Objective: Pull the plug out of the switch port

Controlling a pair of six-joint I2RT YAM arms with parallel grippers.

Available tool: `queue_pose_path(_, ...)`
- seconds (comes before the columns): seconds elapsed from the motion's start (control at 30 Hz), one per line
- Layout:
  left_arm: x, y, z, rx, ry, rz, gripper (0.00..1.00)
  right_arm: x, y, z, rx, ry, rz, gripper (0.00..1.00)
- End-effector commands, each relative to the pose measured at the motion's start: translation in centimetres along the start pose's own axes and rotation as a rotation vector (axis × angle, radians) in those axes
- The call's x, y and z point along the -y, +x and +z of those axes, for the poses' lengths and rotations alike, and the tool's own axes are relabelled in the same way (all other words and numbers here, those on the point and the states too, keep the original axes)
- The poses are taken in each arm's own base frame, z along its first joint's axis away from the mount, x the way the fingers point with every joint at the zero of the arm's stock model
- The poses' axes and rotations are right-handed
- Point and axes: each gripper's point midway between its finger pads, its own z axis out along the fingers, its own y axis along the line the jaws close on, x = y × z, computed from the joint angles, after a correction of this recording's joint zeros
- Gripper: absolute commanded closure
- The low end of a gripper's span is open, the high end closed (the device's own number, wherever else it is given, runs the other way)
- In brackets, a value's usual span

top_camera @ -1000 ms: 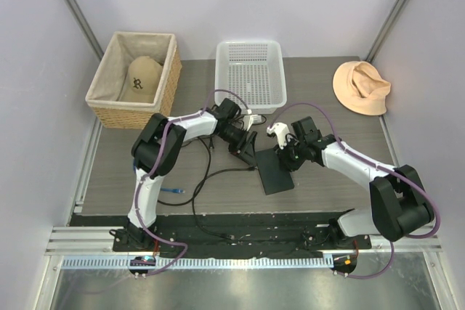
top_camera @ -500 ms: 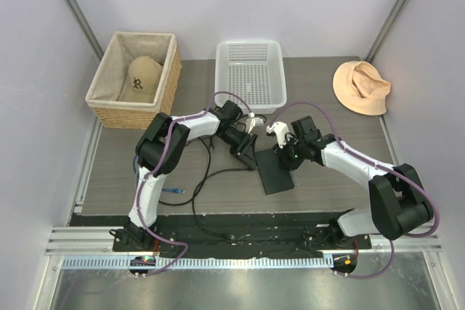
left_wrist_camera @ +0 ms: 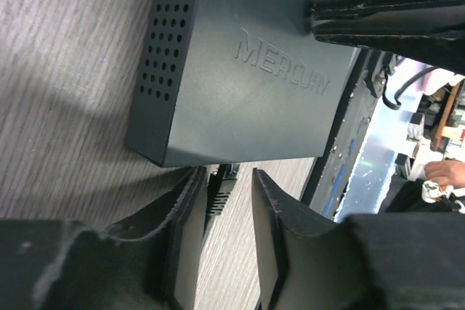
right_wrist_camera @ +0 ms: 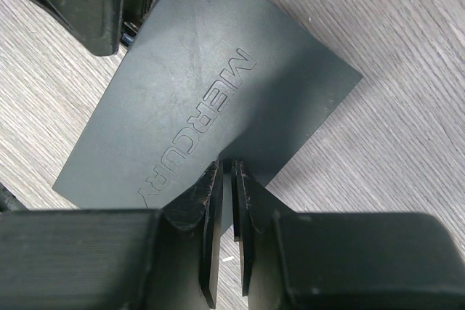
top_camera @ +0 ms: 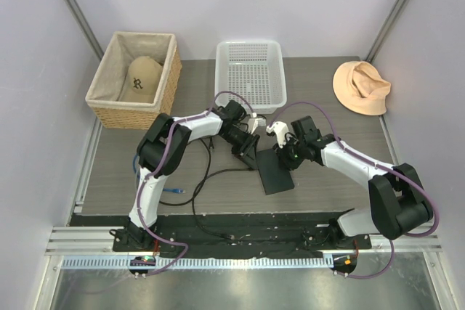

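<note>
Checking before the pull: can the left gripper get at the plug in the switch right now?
Likely yes: the plug sits between the left gripper's open fingers, with nothing in the way.

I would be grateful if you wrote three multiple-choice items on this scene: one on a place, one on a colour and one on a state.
1. The tan cap lies:
A) inside the woven wicker basket
B) on the floor
C) on an arm

2. The perforated plastic basket is:
A) blue
B) white
C) red

3. The right gripper is:
A) wide open
B) out of view
C) shut

Key:
1 A, the cap sits within the basket's walls.
2 B, its mesh shows white from above.
3 C, its jaws nearly meet over the flat matte-black box in the right wrist view.
</note>
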Motion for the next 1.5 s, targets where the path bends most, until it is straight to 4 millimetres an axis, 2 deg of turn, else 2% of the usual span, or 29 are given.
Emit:
queue_pose_path(0.0,-3.2,1.7,1.9,-0.058,-0.137,-0.007,0.66,0.3,0.4,0.3,-0.026,0.006,0.006,0.82)
queue_pose_path(0.4,-3.4,1.8,2.3,-0.068,-0.164,0.002,0.86,0.4,0.4,0.3,-0.022,0.008,0.005,0.82)
queue_pose_path(0.5,-3.4,1.7,2.3,-0.067,-0.170,0.007,1.00,0.4,0.3,0.2,-0.020,0.009,0.005,0.82)
queue_pose_path(0.73,-3.5,2.0,1.9,-0.087,-0.178,0.012,1.00,0.3,0.4,0.2,-0.019,0.008,0.001,0.81)
queue_pose_path(0.9,-3.7,3.0,0.4,-0.096,-0.161,-0.018,1.00,0.3,0.5,0.1,-0.022,0.011,-0.004,0.82)
queue_pose_path(1.03,-3.5,3.1,0.1,-0.095,-0.141,0.005,1.00,0.3,0.6,0.3,-0.028,0.008,-0.009,0.81)
queue_pose_path(1.13,-3.3,1.8,0.2,-0.091,-0.128,0.023,1.00,0.4,0.6,0.3,-0.028,0.009,-0.007,0.82)
queue_pose_path(1.17,-2.9,0.3,0.0,-0.072,-0.120,0.055,1.00,0.4,0.6,0.3,-0.030,0.008,-0.009,0.81)
queue_pose_path(1.2,-3.1,0.5,0.2,-0.094,-0.115,0.042,1.00,0.4,0.6,0.3,-0.029,0.010,-0.008,0.81)
queue_pose_path(1.27,-2.6,-0.8,-0.1,-0.090,-0.107,0.073,1.00,0.4,0.6,0.3,-0.030,0.009,-0.007,0.81)
queue_pose_path(1.33,-2.7,-1.1,-0.1,-0.089,-0.111,0.082,1.00,0.5,0.7,0.3,-0.031,0.011,-0.008,0.82)
queue_pose_path(1.43,-2.4,-0.1,-0.4,-0.096,-0.104,0.068,1.00,0.5,0.7,0.3,-0.031,0.016,-0.011,0.82)
queue_pose_path(1.47,-2.4,1.4,-0.4,-0.123,-0.092,0.047,1.00,0.5,0.8,0.2,-0.032,0.017,-0.014,0.82)
